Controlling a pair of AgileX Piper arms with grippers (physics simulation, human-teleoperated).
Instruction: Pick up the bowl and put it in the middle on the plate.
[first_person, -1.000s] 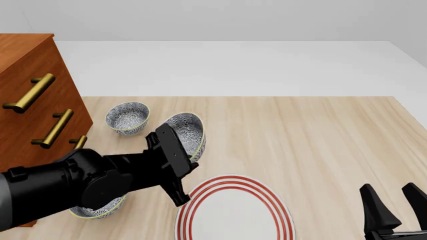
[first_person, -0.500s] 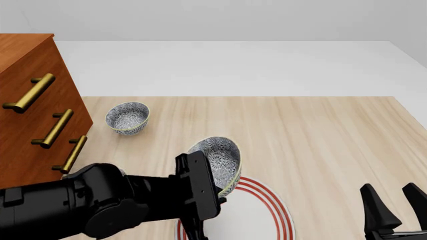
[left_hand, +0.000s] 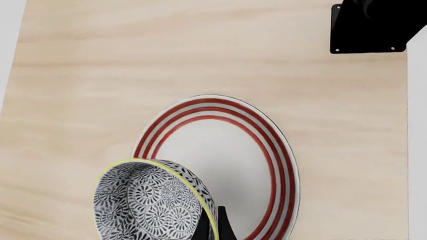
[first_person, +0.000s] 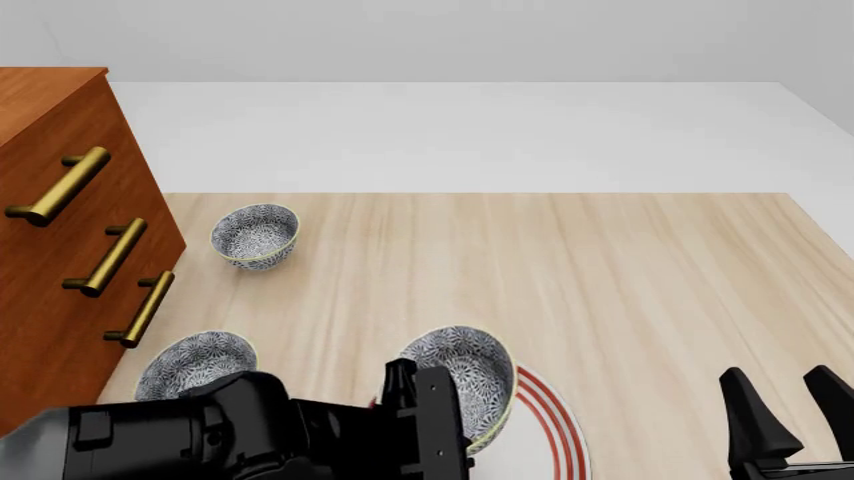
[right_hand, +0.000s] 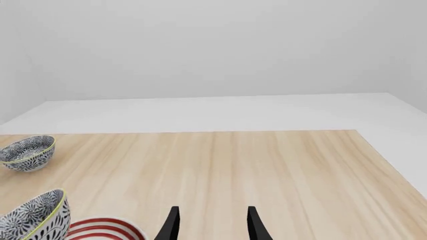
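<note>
A wooden drawer chest (first_person: 54, 200) (brass handles) stands at the table's (first_person: 641, 270) left edge, two spare patterned bowls (first_person: 254, 235) (first_person: 194, 362) beside it.

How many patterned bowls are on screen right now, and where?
3. One is held by the left gripper, tilted over the plate's edge; one sits far back near the drawers; one sits near left beside the drawers. Others may hide behind the arm.
</note>
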